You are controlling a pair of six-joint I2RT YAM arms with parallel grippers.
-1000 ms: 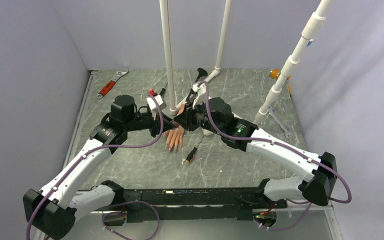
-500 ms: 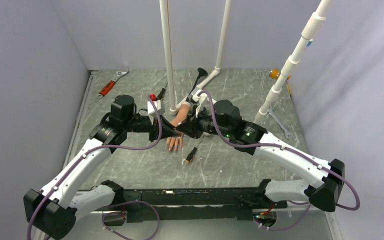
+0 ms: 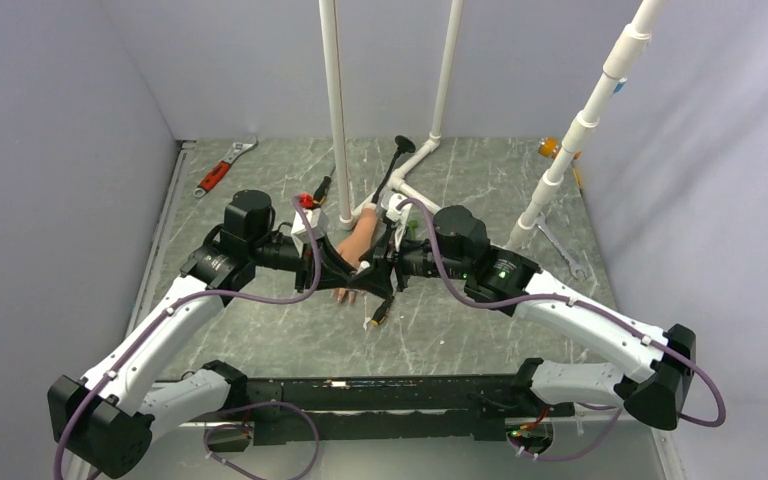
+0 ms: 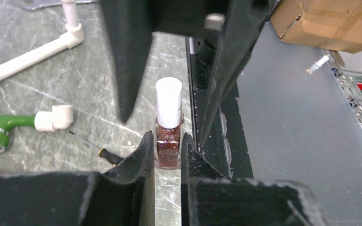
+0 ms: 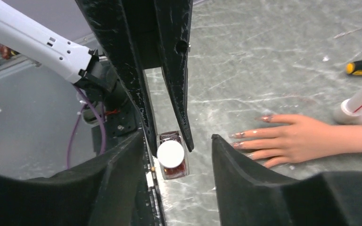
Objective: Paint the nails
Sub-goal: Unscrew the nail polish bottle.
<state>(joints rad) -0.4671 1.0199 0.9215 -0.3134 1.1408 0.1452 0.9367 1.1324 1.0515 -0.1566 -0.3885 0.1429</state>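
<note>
The left fingers are clamping the small glass bottle of red glitter polish while the right fingers, hanging apart off-centre around its white cap, are likely risking levering it askew.

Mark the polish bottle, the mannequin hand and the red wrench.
polish bottle (image 4: 168, 101): left wrist view, white cap.
mannequin hand (image 5: 311, 136): right wrist view, back of hand.
red wrench (image 3: 215, 176): top view, red handle.
</note>
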